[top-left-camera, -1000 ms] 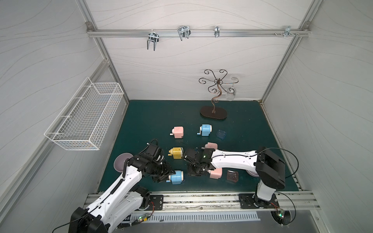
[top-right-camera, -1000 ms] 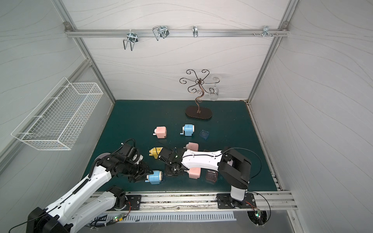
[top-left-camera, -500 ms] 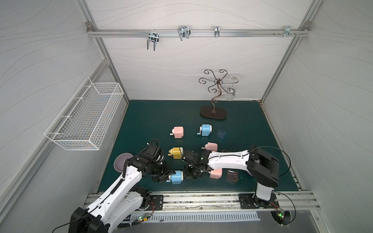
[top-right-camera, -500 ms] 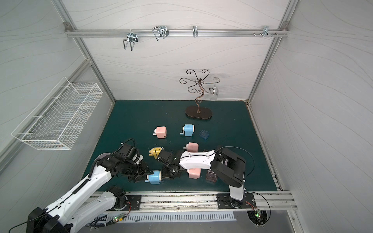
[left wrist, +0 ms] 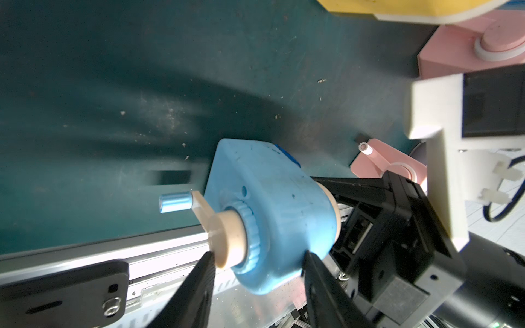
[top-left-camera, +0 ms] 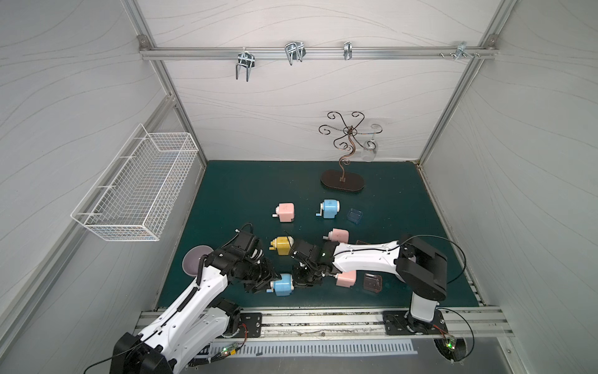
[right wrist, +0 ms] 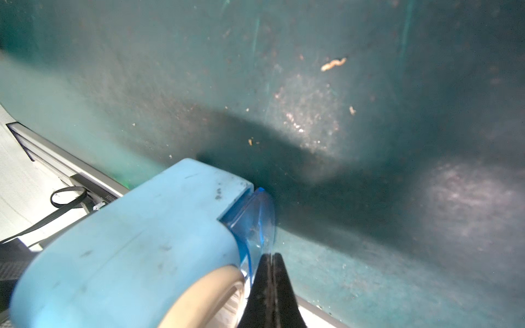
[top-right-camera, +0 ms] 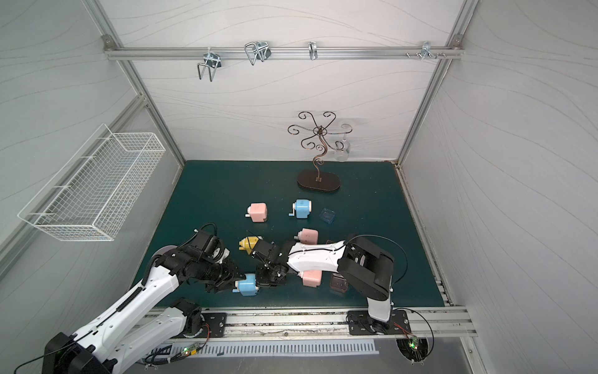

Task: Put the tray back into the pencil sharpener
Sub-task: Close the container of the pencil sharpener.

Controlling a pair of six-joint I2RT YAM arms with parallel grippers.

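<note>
Between left fingers [left wrist: 193,292], blue sharpener [left wrist: 270,204]; its tray [right wrist: 252,224] at closed right fingers [right wrist: 262,286].

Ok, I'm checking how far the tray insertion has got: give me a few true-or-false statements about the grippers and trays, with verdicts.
1. The left gripper clamps the blue pencil sharpener between its fingers. True.
2. The right gripper has its jaws wide open. False: they are shut, tips at the translucent blue tray.
3. That tray lies apart from the sharpener. False: it sits in the sharpener's slot, its end sticking out.
4. A loose blue tray lies beside the far blue sharpener. True.
</note>
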